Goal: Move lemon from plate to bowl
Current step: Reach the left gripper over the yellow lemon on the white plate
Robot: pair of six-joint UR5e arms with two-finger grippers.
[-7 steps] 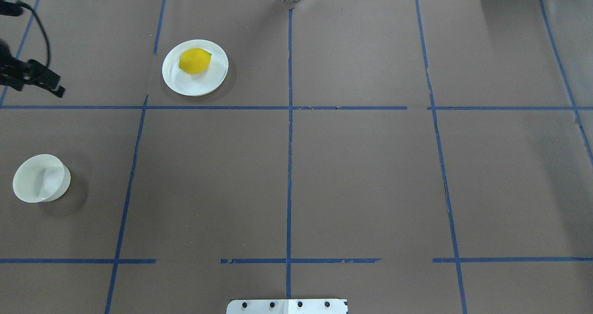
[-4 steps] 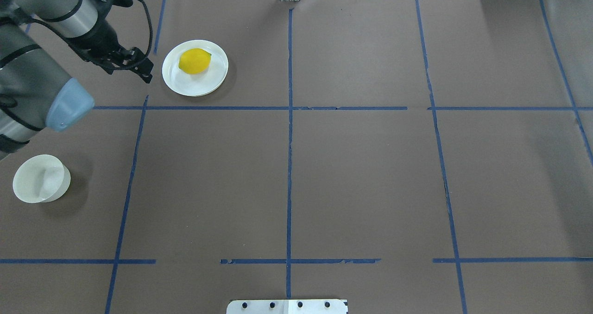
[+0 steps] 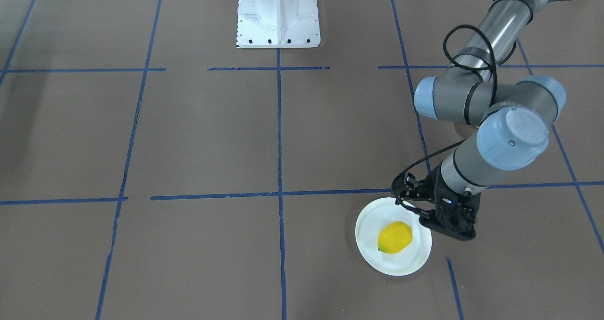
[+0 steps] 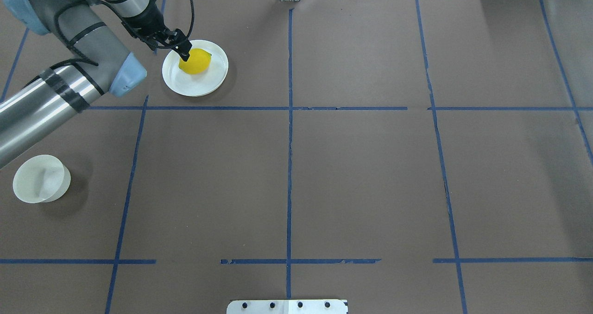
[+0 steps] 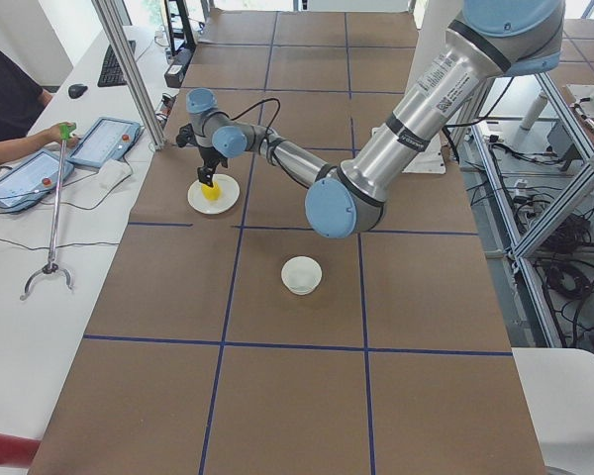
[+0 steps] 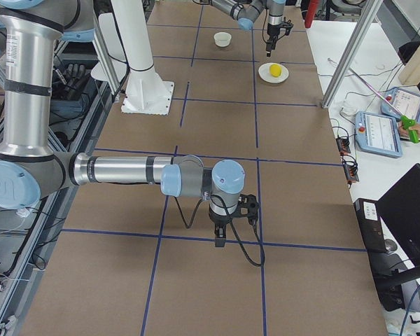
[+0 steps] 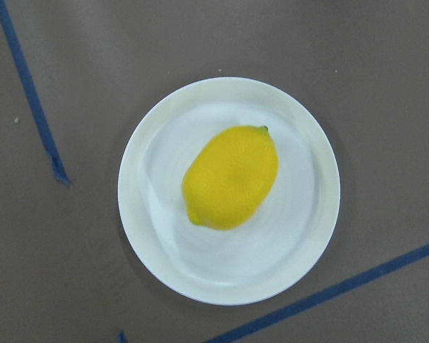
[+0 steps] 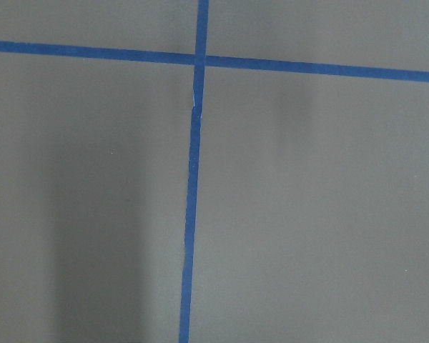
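The yellow lemon lies on the flat white plate at the far left of the table. It fills the middle of the left wrist view, resting on the plate. My left gripper hangs above the plate's edge beside the lemon, apart from it. Its jaws are open. The small deep white bowl stands empty well in from the left table edge. My right gripper points down over bare table, and I cannot tell its state.
The table is covered with brown paper marked by blue tape lines. The robot's white base stands at the near middle edge. An operator with tablets sits beyond the far side.
My left arm has swung in from the left across the table to the plate. The lemon, plate and bowl have not moved.
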